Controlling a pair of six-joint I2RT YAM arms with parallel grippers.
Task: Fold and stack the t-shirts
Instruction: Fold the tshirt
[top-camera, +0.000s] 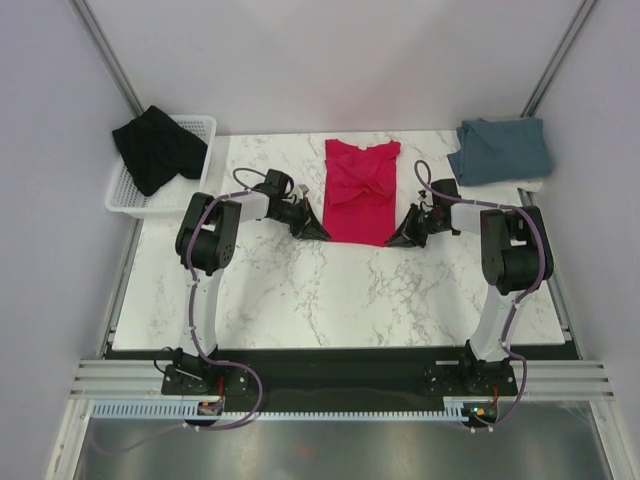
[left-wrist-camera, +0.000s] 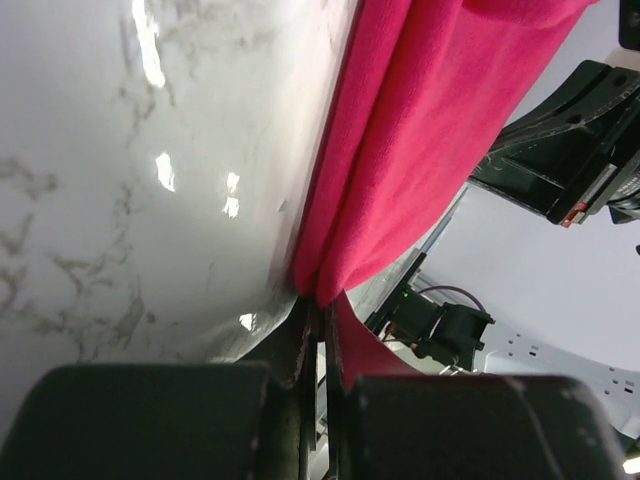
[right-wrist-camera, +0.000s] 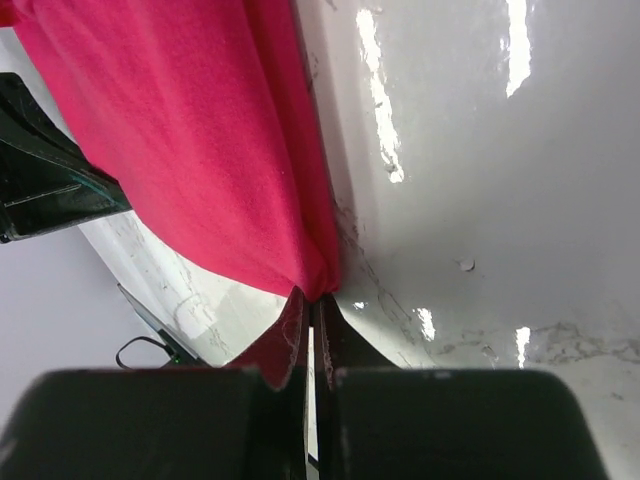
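A crimson red t-shirt (top-camera: 360, 190) lies folded lengthwise in the middle of the marble table, collar at the far end. My left gripper (top-camera: 320, 232) is shut on its near left corner; the wrist view shows the red cloth (left-wrist-camera: 420, 130) pinched between the fingertips (left-wrist-camera: 318, 300). At the near right corner, my right gripper (top-camera: 398, 238) is shut on the hem, with red cloth (right-wrist-camera: 200, 130) caught at its fingertips (right-wrist-camera: 318, 296). A blue-grey t-shirt (top-camera: 502, 150) lies folded at the far right corner. The black t-shirt (top-camera: 156, 146) hangs over the basket.
A white wire basket (top-camera: 150, 195) stands at the far left edge of the table (top-camera: 330, 290). Grey walls and slanted metal posts close in the back. The arm bases sit on the rail at the near edge.
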